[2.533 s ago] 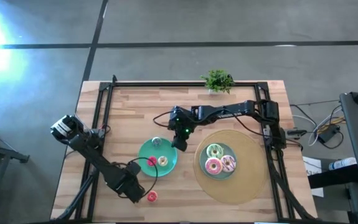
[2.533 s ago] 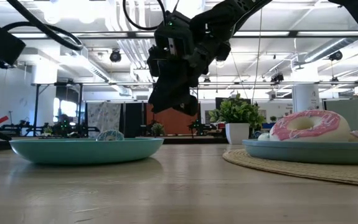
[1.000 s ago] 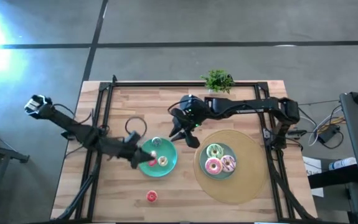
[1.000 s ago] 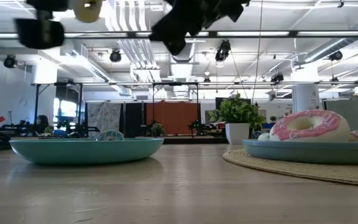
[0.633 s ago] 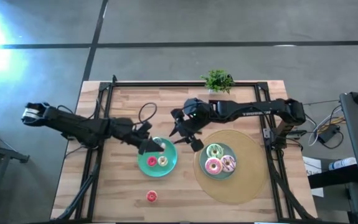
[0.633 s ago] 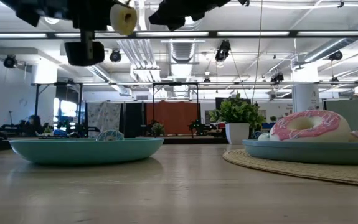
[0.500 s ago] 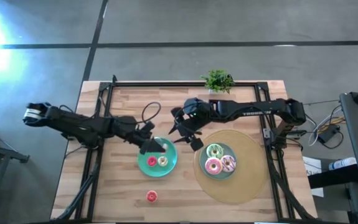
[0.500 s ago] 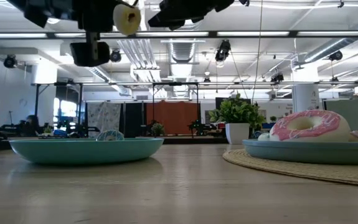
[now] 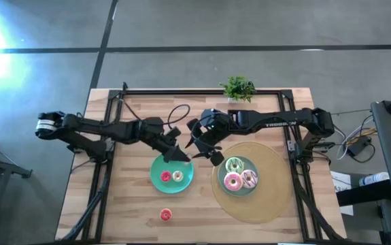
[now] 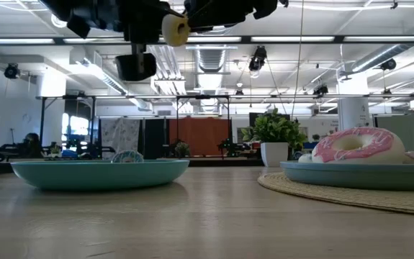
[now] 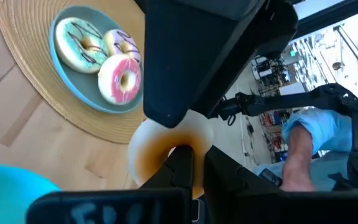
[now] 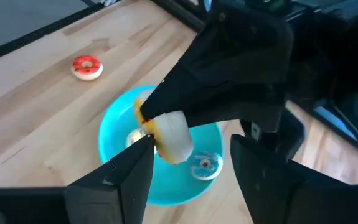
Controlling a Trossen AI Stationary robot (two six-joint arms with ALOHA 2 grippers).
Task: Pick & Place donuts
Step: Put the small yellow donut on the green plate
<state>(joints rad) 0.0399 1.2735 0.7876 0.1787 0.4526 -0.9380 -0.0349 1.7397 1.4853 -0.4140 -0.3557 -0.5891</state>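
My left gripper [image 9: 179, 156] is shut on a small cream donut with orange-yellow icing [image 10: 175, 29], high above the small teal plate [image 9: 156, 178]. That plate holds a red donut [image 9: 166, 176], an orange one [image 9: 178, 177] and a bluish one [image 12: 202, 165]. My right gripper [image 12: 191, 174] is open just beyond the plate's far right rim, with the held donut [image 12: 169, 140] between its fingers, close to one of them. Another red donut [image 9: 165, 215] lies on the table near the front edge. Green [image 9: 234, 165], pink [image 9: 232, 181] and white-purple [image 9: 249, 179] donuts lie on the larger plate [image 9: 224, 189]. My left gripper pinches the small donut by one side of its ring [image 11: 165, 154] between its two fingers. The fingers slant in from the table's left. The donut is lifted clear, well above the small plate. My right gripper has one finger [image 12: 142, 155] right beside the donut; whether it touches, I cannot tell.
The larger plate sits on a round woven mat [image 9: 273, 197] at the right. A small potted plant [image 9: 237, 88] stands at the far edge. Black frame rails [image 9: 113, 136] run along the table's left, right and far sides. A person in a blue sleeve [image 11: 315, 137] is in the room behind.
My left gripper has carried the small donut toward the table's right and far edges, from the table by the small plate's front left rim to its far right rim, close up to my right gripper. The donut is now lifted clear. My right gripper has risen and turned.
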